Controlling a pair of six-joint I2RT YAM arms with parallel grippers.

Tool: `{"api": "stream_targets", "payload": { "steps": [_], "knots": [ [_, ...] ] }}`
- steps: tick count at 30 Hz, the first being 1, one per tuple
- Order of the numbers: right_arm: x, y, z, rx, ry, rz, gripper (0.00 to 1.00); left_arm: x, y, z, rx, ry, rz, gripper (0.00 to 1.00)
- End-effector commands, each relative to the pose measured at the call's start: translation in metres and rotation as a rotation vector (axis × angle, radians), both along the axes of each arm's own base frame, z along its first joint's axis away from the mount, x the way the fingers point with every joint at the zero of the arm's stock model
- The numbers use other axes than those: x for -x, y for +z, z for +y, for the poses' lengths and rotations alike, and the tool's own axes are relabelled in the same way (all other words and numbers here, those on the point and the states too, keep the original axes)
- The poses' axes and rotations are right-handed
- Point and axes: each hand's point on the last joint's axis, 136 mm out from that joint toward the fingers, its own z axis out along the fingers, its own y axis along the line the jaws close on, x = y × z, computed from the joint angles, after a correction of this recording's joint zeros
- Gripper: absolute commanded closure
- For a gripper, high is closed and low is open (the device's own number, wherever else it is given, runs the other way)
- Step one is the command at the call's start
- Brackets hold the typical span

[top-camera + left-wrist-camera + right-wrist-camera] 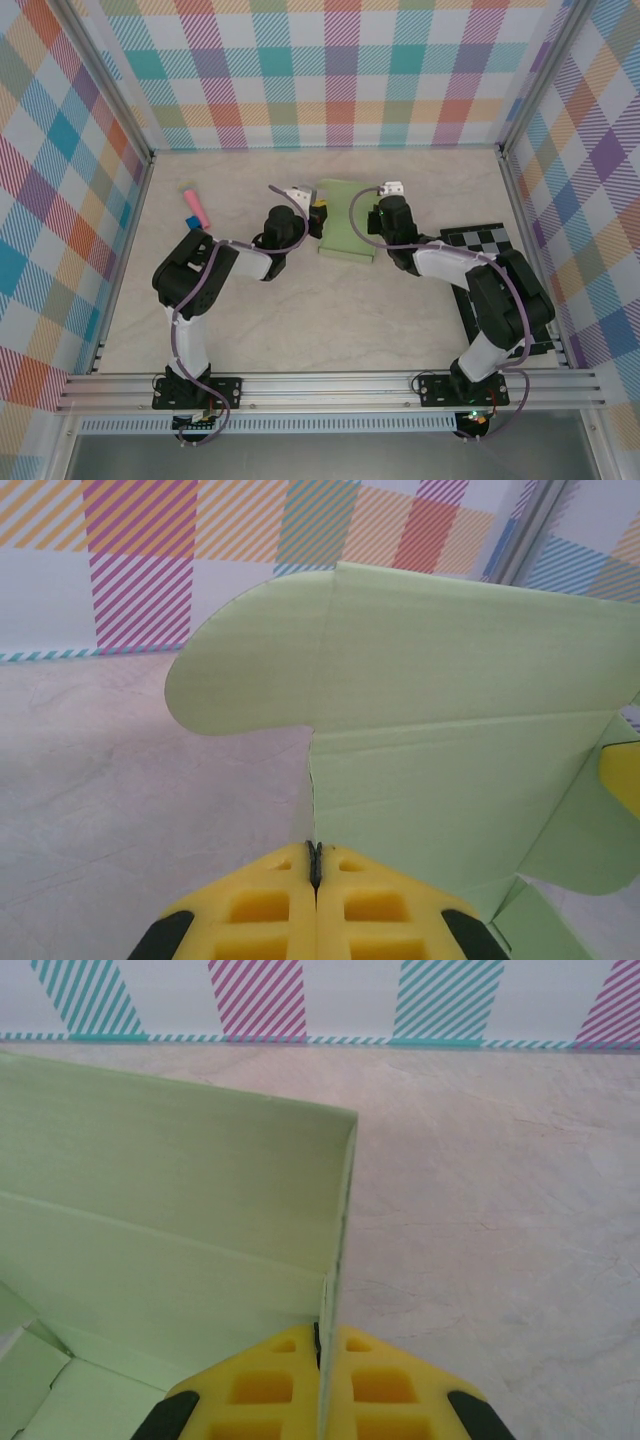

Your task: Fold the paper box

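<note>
The left gripper [314, 864] was closed on a thin upright edge of the paper box [450, 730], its yellow pads [370, 905] pressed together with the card between them and a rounded flap rising above. The right gripper [320, 1342] pinched the opposite side wall at its vertical end edge. The box stood between the two grippers, toward the back of the table [300, 320]. Bare surface lay open in front and to the left, where a pink-and-blue stick [193, 206] lay well apart. A checkered board [480, 240] lay under the right arm, near the right wall.
</note>
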Motion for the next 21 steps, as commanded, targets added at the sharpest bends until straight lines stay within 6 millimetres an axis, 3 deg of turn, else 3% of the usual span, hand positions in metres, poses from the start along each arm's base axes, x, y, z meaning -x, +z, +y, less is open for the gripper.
{"api": "stream_targets", "payload": {
  "steps": [1, 5, 12, 21],
  "knots": [
    [0.014, -0.015, 0.032, -0.04, 0.046, 0.044, 1.0, 0.034, 0.003, -0.032, 0.065, -0.119, 0.014, 1.0],
    [0.023, -0.024, 0.037, -0.02, 0.012, 0.062, 1.0, 0.041, -0.002, -0.028, 0.091, -0.116, 0.03, 1.0],
    [0.031, -0.032, 0.023, -0.049, -0.053, 0.039, 1.0, 0.053, -0.015, -0.022, 0.108, -0.116, 0.071, 0.99],
    [0.013, -0.022, 0.034, -0.081, -0.076, 0.019, 1.0, 0.056, -0.015, -0.039, 0.107, -0.165, 0.07, 0.99]
  ]
}}
